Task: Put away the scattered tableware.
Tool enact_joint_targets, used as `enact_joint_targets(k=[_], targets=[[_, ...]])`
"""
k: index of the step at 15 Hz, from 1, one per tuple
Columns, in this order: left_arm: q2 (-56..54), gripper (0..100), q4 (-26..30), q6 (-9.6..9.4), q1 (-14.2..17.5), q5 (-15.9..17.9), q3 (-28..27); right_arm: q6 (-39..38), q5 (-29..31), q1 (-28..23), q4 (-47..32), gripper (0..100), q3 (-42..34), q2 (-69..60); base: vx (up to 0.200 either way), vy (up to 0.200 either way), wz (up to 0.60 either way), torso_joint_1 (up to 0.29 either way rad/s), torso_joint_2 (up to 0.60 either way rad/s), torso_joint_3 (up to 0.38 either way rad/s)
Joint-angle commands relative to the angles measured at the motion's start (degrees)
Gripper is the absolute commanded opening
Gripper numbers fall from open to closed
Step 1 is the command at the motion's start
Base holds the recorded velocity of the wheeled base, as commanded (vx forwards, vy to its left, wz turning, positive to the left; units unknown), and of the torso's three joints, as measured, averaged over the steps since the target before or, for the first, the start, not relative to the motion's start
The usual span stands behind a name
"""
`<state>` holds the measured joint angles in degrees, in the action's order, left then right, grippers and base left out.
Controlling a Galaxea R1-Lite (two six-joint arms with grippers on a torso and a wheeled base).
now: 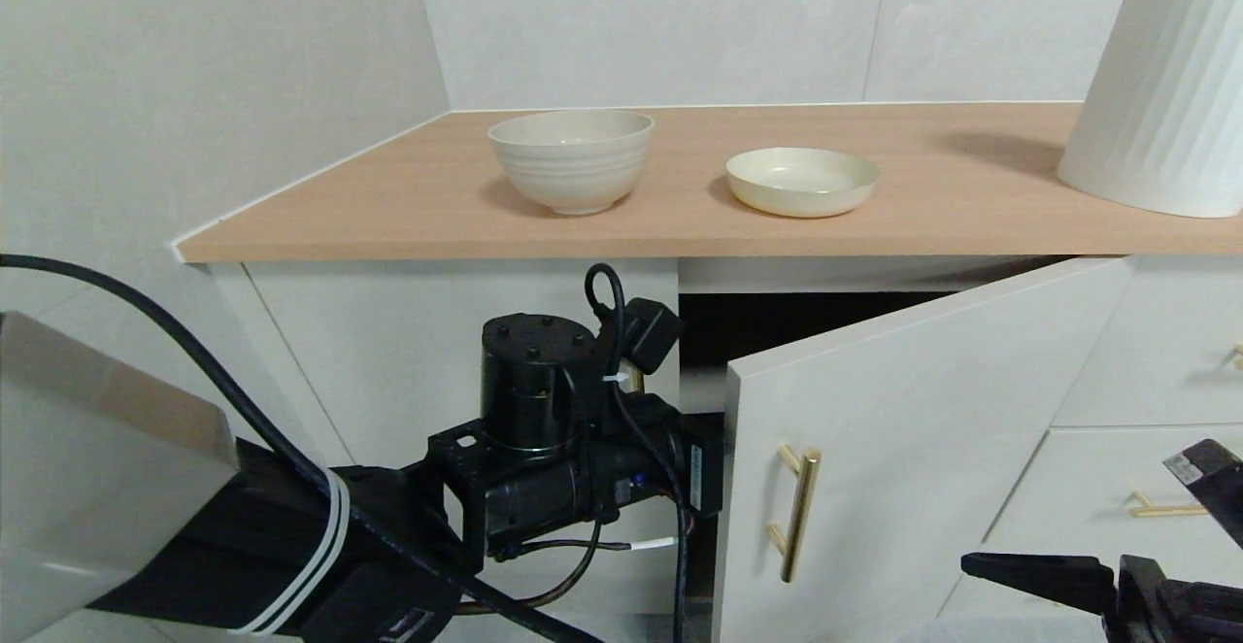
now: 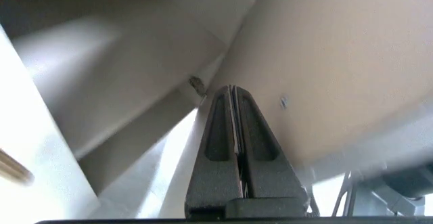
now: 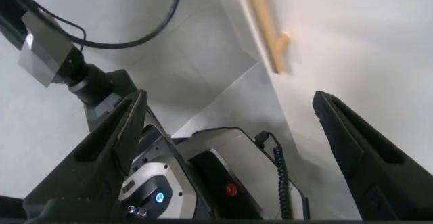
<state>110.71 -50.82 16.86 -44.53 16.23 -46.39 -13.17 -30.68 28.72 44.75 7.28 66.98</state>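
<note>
Gently push the cabinet door (image 1: 903, 410) wider with the closed left gripper (image 2: 232, 97), keeping the spread-open right gripper (image 3: 226, 112) clear of its swing.

A wooden countertop (image 1: 388, 206) is stretching across above the cabinets; a cream ribbed bowl (image 1: 571, 159) is sitting upright on it toward the left; a shallow cream dish (image 1: 802, 181) is lying near the bowl's right, not touching it; a tall white ribbed cone (image 1: 1160, 89) is standing at the far right, well apart from both
</note>
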Motion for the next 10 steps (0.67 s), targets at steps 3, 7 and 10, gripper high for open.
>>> enact_joint_targets(k=[3,7,10], targets=[[1.17,0,-0.07,-0.07,-1.08,0.30,-1.43,-0.02,-0.08,0.02,-0.02,100,-0.07,-1.41,-0.067,0.000,0.00,0.001,0.00,0.002],[4.77,0,0.29,-0.16,-2.67,-0.58,-5.56,-0.02,-0.08,0.02,-0.02,100,-0.25,-2.02,0.000,0.000,0.00,0.000,0.00,0.000],[4.25,0,0.55,-0.16,-3.81,-1.55,-5.38,-0.02,-0.08,-0.07,-0.37,100,-0.25,-4.48,-0.133,0.000,0.00,0.002,0.00,0.002]])
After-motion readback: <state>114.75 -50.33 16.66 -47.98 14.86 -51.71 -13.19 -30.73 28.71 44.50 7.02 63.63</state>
